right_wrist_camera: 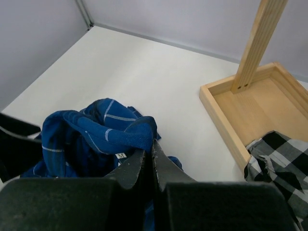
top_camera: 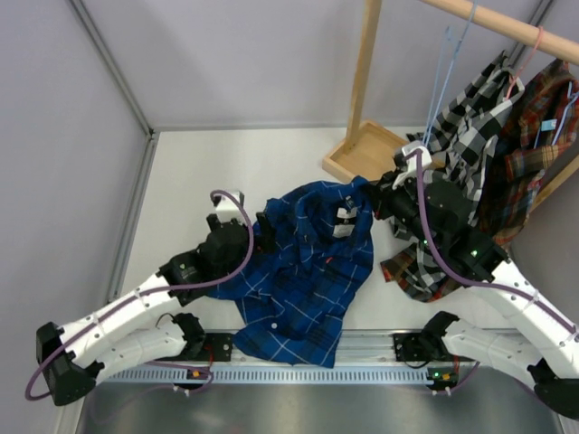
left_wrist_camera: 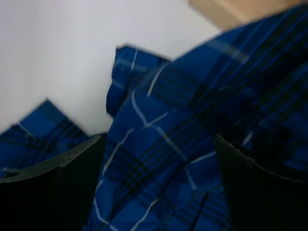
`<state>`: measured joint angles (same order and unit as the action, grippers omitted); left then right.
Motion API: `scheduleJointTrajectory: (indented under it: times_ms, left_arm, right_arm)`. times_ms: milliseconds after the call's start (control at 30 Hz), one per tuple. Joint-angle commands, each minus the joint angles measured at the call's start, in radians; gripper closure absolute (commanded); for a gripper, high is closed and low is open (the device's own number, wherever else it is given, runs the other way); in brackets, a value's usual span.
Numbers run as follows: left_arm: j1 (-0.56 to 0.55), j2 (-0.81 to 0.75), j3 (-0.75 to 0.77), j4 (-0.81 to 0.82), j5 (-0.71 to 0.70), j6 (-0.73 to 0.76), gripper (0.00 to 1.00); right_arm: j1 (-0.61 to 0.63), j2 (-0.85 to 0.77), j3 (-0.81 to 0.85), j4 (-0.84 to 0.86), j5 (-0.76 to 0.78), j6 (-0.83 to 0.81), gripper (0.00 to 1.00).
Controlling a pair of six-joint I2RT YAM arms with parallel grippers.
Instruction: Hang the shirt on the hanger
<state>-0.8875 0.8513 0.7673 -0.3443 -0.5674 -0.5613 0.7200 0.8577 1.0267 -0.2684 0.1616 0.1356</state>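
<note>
The shirt [top_camera: 308,271] hangs crumpled over the white table [top_camera: 226,163] at the centre of the top view, collar and label turned towards the upper right, lower hem near the bottom edge. At that upper-right corner the right gripper [top_camera: 380,194] is clamped tight on a thin fold of the blue cloth by the collar; in the right wrist view the fabric bunches up and over the closed fingertips. At the shirt's left edge the left gripper [top_camera: 264,231] is released, its jaws spread wide with plaid cloth lying loosely between them and nothing pinched. The hanger [top_camera: 439,90] hangs from the wooden rod [top_camera: 507,23] in the upper right, well apart from the shirt, beside the black-and-white checked shirt [top_camera: 470,136]. The step in hand looks like getting a firm two-point hold near the collar, so the neck can be opened for the hanger. To do it well, the left arm should probably take a single layer at the far shoulder or collar edge, not a wad of doubled cloth. The right pinch looks shallow, so any further lift ought to be slow. The shirt should also be kept off the wooden tray base [top_camera: 357,154] just behind it.
</note>
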Motion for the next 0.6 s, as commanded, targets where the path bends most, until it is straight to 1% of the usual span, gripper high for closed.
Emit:
scheduleJointTrajectory:
  times_ms: [0, 67, 167, 233, 267, 300, 400, 433, 533, 567]
  left_arm:
    - [-0.002, -0.023, -0.103, 0.001, 0.072, -0.179, 0.02]
    - [-0.002, -0.056, -0.137, -0.054, 0.087, -0.227, 0.02]
    - [-0.002, -0.087, -0.172, -0.113, 0.093, -0.236, 0.02]
    - [-0.002, -0.066, -0.166, -0.156, 0.1, -0.244, 0.02]
    - [-0.002, -0.045, -0.157, -0.215, 0.094, -0.265, 0.03]
    - [-0.002, 0.004, -0.137, -0.243, 0.075, -0.278, 0.05]
    - [-0.002, 0.089, -0.128, -0.315, 0.025, -0.322, 0.13]
    - [-0.002, 0.103, -0.131, -0.321, 0.006, -0.331, 0.19]
    - [-0.001, 0.132, -0.137, -0.323, 0.0, -0.35, 0.32]
    - [-0.001, 0.138, -0.137, -0.323, -0.006, -0.353, 0.4]
  right_arm:
    - [-0.014, 0.012, 0.039, 0.015, 0.042, 0.018, 1.0]
    - [-0.024, 0.02, 0.044, 0.011, 0.042, 0.018, 1.0]
    - [-0.031, 0.023, 0.042, 0.014, 0.027, 0.022, 1.0]
    - [-0.034, 0.03, 0.045, 0.014, 0.013, 0.021, 1.0]
    - [-0.036, 0.032, 0.047, 0.012, 0.009, 0.016, 1.0]
    - [-0.037, 0.035, 0.05, 0.012, -0.005, 0.015, 1.0]
    - [-0.039, 0.037, 0.056, 0.012, -0.036, 0.012, 1.0]
    - [-0.039, 0.034, 0.058, 0.014, -0.04, 0.012, 1.0]
    - [-0.039, 0.026, 0.056, 0.012, -0.048, 0.01, 1.0]
    - [-0.039, 0.024, 0.055, 0.014, -0.048, 0.009, 1.0]
